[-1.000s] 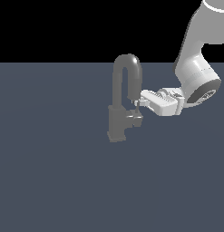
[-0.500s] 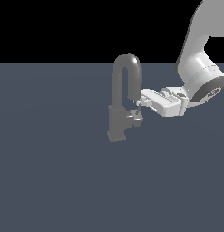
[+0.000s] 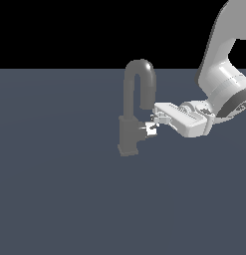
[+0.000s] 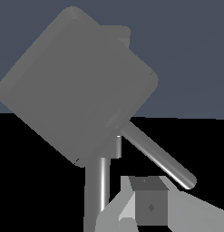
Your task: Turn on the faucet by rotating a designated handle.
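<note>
Faucet (image 3: 130,119) handle (image 3: 148,129), a short rigid lever, suits pushing at its tip; pincer (image 3: 153,121) state unclear.

The grey faucet (image 3: 128,134) stands on the flat dark blue-grey bench (image 3: 60,199), a blocky base column below and a tall inverted-U spout above whose downturned end hangs on the exterior view's right. From the column a short handle (image 3: 147,129) with a lighter tip sticks out toward the exterior view's right. The white arm reaches in from the upper right, and its tool (image 3: 154,121) sits at the handle's tip, seemingly touching it; its jaw opening cannot be made out.
</note>
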Tool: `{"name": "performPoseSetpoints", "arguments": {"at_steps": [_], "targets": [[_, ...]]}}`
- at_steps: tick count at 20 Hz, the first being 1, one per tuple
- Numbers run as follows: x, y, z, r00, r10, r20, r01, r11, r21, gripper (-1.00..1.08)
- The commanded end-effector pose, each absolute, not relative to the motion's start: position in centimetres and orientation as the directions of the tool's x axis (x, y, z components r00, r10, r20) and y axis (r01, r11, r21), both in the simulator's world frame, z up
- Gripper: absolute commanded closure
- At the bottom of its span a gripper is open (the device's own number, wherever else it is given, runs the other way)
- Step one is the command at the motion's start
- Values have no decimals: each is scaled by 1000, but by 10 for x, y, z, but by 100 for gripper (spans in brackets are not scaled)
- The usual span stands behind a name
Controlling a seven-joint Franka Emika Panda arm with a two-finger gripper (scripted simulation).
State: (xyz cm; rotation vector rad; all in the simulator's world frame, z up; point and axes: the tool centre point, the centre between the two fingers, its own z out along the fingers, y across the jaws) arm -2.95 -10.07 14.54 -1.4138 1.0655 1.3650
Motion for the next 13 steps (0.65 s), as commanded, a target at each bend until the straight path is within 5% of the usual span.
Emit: {"name": "performPoseSetpoints", "arguments": {"at_steps": [1,13], "targets": [[-46,-105,129,-5,-2,-1000,-969,-248,6,108],[-60,-109,76,-6,-2,-1000,-969,-248,6,108]]}}
